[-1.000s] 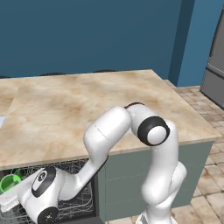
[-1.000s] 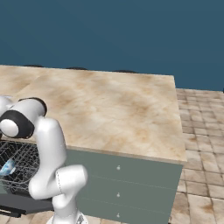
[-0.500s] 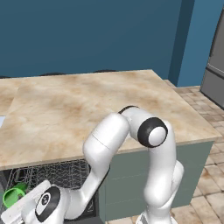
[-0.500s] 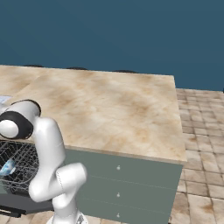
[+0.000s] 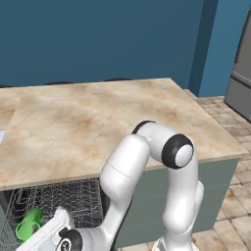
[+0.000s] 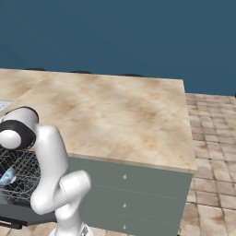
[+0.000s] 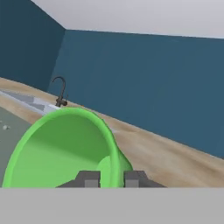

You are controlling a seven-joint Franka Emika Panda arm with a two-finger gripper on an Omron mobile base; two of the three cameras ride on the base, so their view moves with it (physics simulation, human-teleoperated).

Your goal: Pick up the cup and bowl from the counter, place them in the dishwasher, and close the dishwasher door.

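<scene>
**Cup gripped on its wall, low over the dishwasher rack**

The gripper (image 7: 111, 178) is closed on the green cup (image 7: 65, 148), its two dark fingertips (image 7: 89, 178) pinching the thin wall near the rim, one tip inside the mouth and one outside. In the hand view the cup lies directly ahead of the gripper and tips away to the left, its open mouth facing the camera, so its long axis runs roughly along the line of sight rather than upright. In the left base view the same cup (image 5: 28, 223) sits low at the front left, over the silver wire rack (image 5: 63, 201) of the dishwasher (image 5: 10, 206), just beside the white hand of the arm (image 5: 147, 166). The release turns on this: the cup is already within the rack's outline, and what remains, as I judge it, is to lower and settle it between the wires before letting go.

The bowl (image 6: 8, 176) appears in the right base view as a pale blue-white shape inside the rack, partly screened by the wires, so I cannot tell how it sits. The table (image 5: 98, 122) carries nothing of the task now. A faucet (image 7: 60, 91) stands at a sink along the far surface in the hand view.

The gripper itself is cut off at the bottom edge of the left base view, so whether the cup touches the wires cannot be told. The dishwasher door (image 6: 18, 216) shows as a dark edge at the lower left of the right base view, seemingly folded down.
</scene>
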